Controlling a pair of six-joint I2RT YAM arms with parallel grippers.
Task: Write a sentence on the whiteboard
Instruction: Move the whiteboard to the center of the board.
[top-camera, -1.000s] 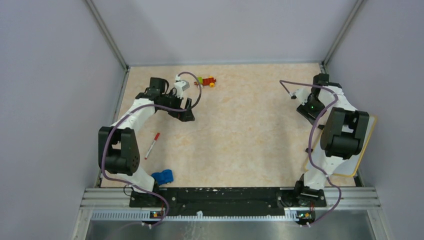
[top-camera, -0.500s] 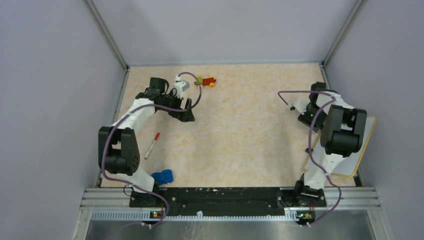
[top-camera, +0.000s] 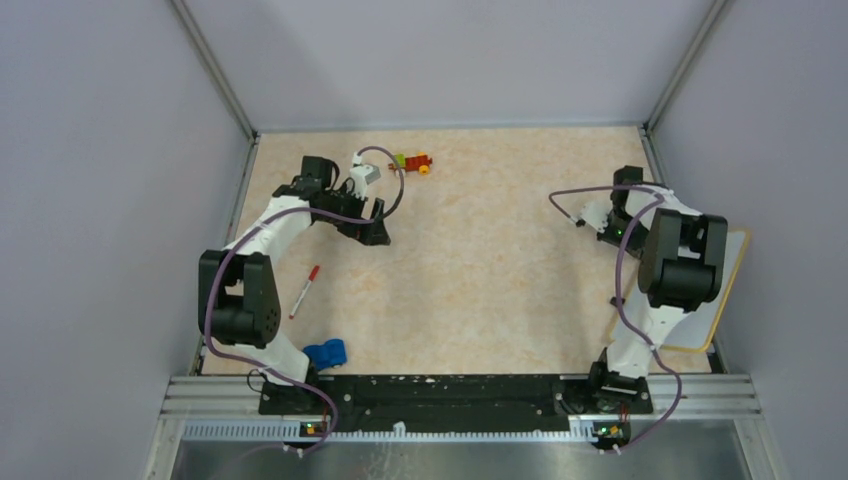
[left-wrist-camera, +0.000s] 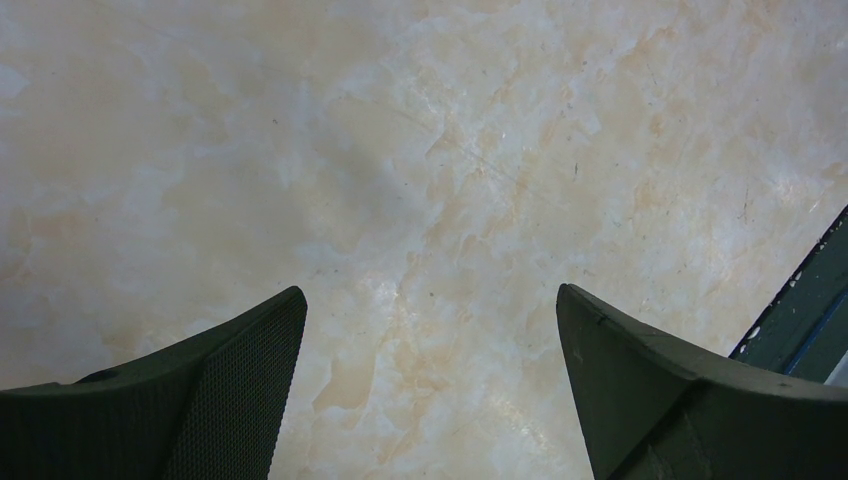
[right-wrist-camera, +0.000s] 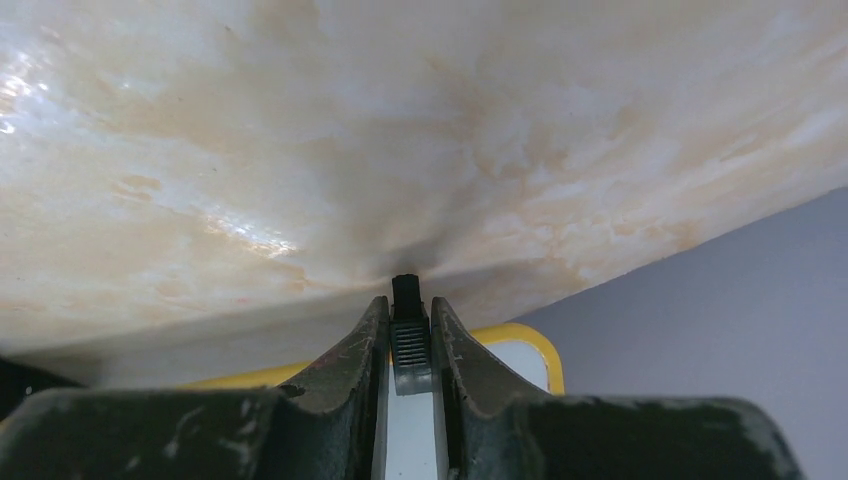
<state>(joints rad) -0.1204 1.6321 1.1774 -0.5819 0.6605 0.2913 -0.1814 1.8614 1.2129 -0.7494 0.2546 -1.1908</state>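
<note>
At the worktop's (top-camera: 480, 260) right edge, right fingers (right-wrist-camera: 350, 370) clamp the whiteboard's (top-camera: 730, 280) black foot (right-wrist-camera: 405, 335), likely to drag it inward; left fingers (left-wrist-camera: 230, 370) gape.

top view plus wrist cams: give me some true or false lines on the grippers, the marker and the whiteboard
1. The left gripper is open above bare table. True.
2. The right gripper holds the marker. False: the marker lies on the table beside the left arm, and no gripper touches it.
3. The right gripper's jaws are closed on a small black piece at the edge of the whiteboard. True.
4. The whiteboard lies at the table's left edge. False: it is at the right edge, partly under the right arm.
</note>
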